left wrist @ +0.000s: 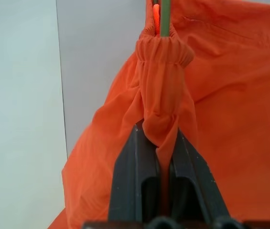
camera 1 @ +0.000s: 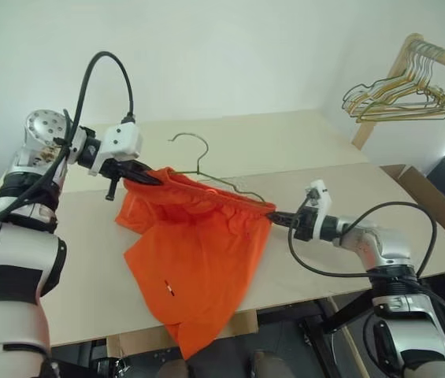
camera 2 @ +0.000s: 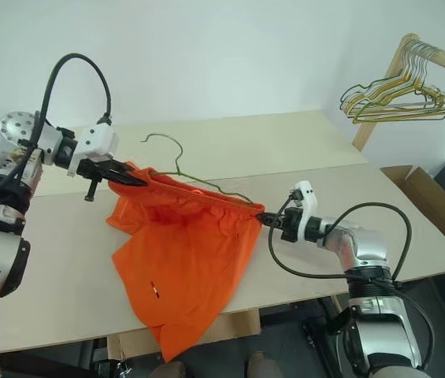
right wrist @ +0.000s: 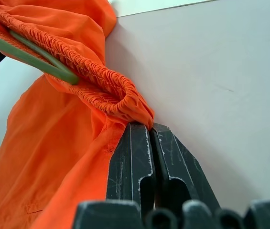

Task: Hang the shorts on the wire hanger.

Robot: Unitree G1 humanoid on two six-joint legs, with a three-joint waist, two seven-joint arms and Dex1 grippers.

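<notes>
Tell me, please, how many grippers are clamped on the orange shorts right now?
2: the left gripper pinches one end of the stretched waistband of the shorts, and the right gripper pinches the opposite end.

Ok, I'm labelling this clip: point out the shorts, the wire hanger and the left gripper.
shorts [camera 1: 198,260]: left eye view, hanging orange fabric.
wire hanger [camera 1: 191,139]: left eye view, curved hook.
left gripper [camera 1: 153,180]: left eye view, fingertips pinching the waistband.

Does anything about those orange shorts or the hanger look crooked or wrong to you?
Somewhat. The shorts sag unevenly between the left hand and right hand, with one leg drooping past the table's front edge. The wire hanger is inside the stretched waistband, with its hook poking out above. No damage visible.
</notes>
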